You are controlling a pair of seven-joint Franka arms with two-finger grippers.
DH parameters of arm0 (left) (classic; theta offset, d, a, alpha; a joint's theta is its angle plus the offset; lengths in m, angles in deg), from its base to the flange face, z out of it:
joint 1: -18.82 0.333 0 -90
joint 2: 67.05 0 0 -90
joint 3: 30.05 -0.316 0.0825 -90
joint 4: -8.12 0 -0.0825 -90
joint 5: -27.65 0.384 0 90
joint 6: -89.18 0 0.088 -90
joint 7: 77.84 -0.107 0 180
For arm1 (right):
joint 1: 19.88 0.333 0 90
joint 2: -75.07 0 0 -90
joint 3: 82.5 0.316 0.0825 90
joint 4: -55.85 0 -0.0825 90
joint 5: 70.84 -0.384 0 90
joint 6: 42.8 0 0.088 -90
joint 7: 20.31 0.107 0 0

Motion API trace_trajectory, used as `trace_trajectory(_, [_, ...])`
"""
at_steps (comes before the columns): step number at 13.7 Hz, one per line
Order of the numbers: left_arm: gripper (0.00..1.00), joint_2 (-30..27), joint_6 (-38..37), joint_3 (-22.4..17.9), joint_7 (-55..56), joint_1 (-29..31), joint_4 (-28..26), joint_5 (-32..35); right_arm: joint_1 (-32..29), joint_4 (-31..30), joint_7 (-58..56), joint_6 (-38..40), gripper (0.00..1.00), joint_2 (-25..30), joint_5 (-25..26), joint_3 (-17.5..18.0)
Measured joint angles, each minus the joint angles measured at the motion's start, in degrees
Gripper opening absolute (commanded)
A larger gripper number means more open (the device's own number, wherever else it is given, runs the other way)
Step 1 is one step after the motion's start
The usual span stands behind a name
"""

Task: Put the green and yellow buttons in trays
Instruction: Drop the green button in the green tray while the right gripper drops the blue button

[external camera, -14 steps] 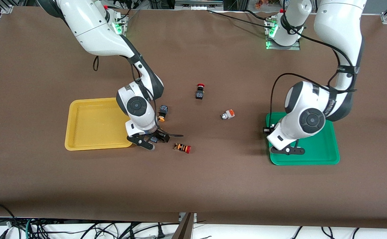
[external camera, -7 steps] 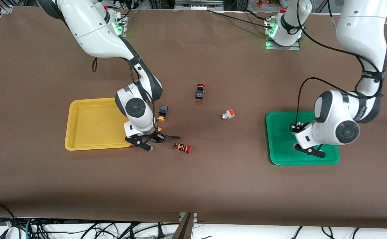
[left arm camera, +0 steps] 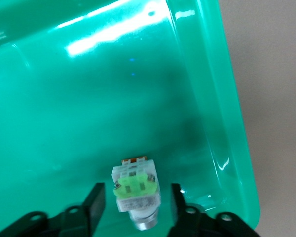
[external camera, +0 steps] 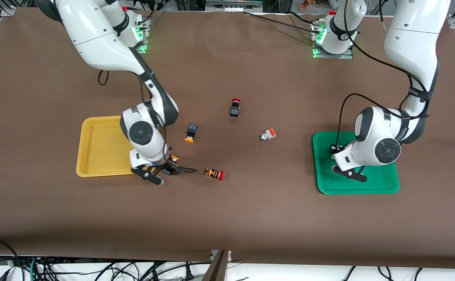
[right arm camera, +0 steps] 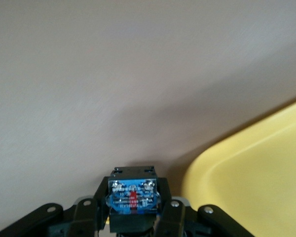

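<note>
Right gripper (external camera: 161, 171): clamped on a yellow button (right arm camera: 132, 197) at the yellow tray (external camera: 94, 146)'s corner, for delivery. Left gripper (left arm camera: 136, 207): jaws parted around a green button (left arm camera: 134, 190) lying in the green tray (external camera: 383, 183) (seemingly released). Mid-tabletop: yellow button (external camera: 190, 132), grey button (external camera: 267, 135).

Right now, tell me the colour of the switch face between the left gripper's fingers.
Light green, on a whitish-grey switch lying in the green tray; the left wrist view shows it best.
</note>
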Motion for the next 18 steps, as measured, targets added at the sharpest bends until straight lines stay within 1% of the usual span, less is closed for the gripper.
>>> trace_trajectory(2, [1.00, -1.1, -1.7, 0.4, 0.3, 0.0, 0.4, 0.0, -3.1, 1.5, -8.0, 5.2, 0.00, 1.6, -2.2, 0.0])
trace_trajectory(4, [1.00, -3.8, -5.9, 1.8, 3.8, 0.0, 1.6, -0.1, -6.0, 2.1, -16.9, 9.1, 0.00, 3.2, -4.7, -0.1])
trace_trajectory(6, [1.00, -6.9, -8.5, 5.0, 12.1, -0.1, 2.0, -0.6, -8.6, 2.1, -22.6, 12.3, 0.00, 4.2, -5.0, -0.2])
trace_trajectory(8, [1.00, -7.9, -9.1, 9.4, 19.2, -0.4, 1.9, -0.9, -10.3, 1.8, -25.0, 14.1, 0.00, 4.6, -5.1, -0.2])
trace_trajectory(9, [1.00, -7.8, -9.1, 11.3, 20.1, -0.6, 1.8, -0.9, -11.0, 1.1, -26.0, 15.0, 0.00, 4.8, -5.1, -0.2])
trace_trajectory(10, [1.00, -7.6, -9.1, 13.0, 19.7, -0.9, 1.6, -0.9, -11.9, -0.2, -27.7, 15.5, 0.06, 5.5, -5.1, -0.3])
trace_trajectory(11, [1.00, -7.4, -9.1, 14.3, 17.8, -1.3, 1.4, -0.7, -13.2, -2.4, -29.9, 15.7, 0.18, 6.4, -5.1, -0.3])
trace_trajectory(12, [1.00, -6.9, -9.0, 15.0, 14.3, -2.0, 1.2, -0.5, -14.7, -4.7, -32.0, 15.8, 0.39, 7.4, -5.2, -0.4])
trace_trajectory(13, [1.00, -6.2, -8.7, 15.1, 11.2, -3.0, 1.0, -0.1, -16.2, -7.0, -33.6, 15.8, 0.71, 8.3, -5.3, -0.4])
trace_trajectory(14, [1.00, -5.4, -7.5, 15.2, 9.4, -3.9, 0.8, 0.1, -17.4, -9.1, -34.5, 15.8, 0.91, 9.2, -5.3, -0.4])
trace_trajectory(15, [1.00, -4.6, -5.8, 15.3, 8.3, -4.7, 0.4, 0.2, -18.0, -10.6, -34.8, 15.8, 0.98, 10.0, -5.3, -0.4])
trace_trajectory(18, [1.00, -2.0, 1.5, 15.3, 7.5, -8.1, -1.0, 0.3, -18.0, -12.7, -34.5, 16.8, 0.98, 12.0, -5.8, -0.1])
